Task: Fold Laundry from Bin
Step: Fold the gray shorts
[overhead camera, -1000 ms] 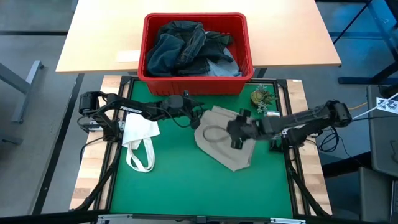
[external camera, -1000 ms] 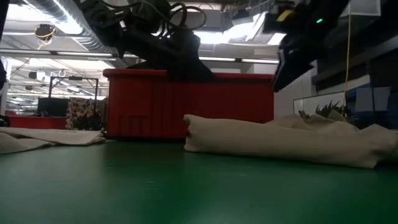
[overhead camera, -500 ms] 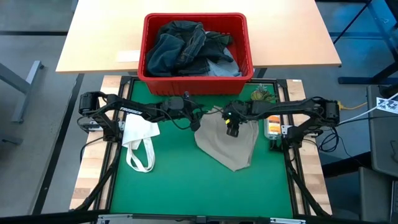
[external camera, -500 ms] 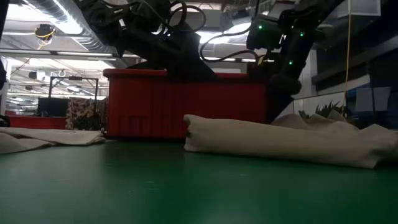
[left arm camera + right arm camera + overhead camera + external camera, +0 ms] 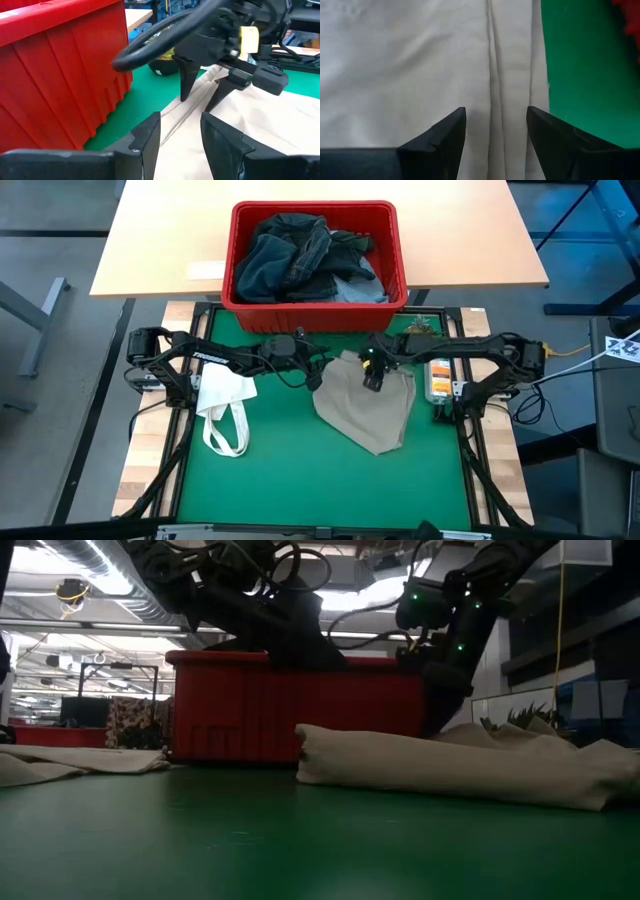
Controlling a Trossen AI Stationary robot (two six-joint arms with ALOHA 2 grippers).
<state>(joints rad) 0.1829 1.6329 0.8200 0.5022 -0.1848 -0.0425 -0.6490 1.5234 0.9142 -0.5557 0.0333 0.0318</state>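
Wrist views alone show both fingers parted: right gripper (image 5: 495, 132) over beige trousers (image 5: 410, 65), left gripper (image 5: 180, 137) alongside.

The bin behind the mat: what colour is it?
Red; the bin shows best in the high view.

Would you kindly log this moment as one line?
left gripper: open, near trousers | right gripper: open, above trousers' far edge | bin: laundry inside

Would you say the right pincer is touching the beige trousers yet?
Cannot tell. The left wrist view shows the right pincer open, tips down at the beige trousers, but neither contact nor gap is plain.
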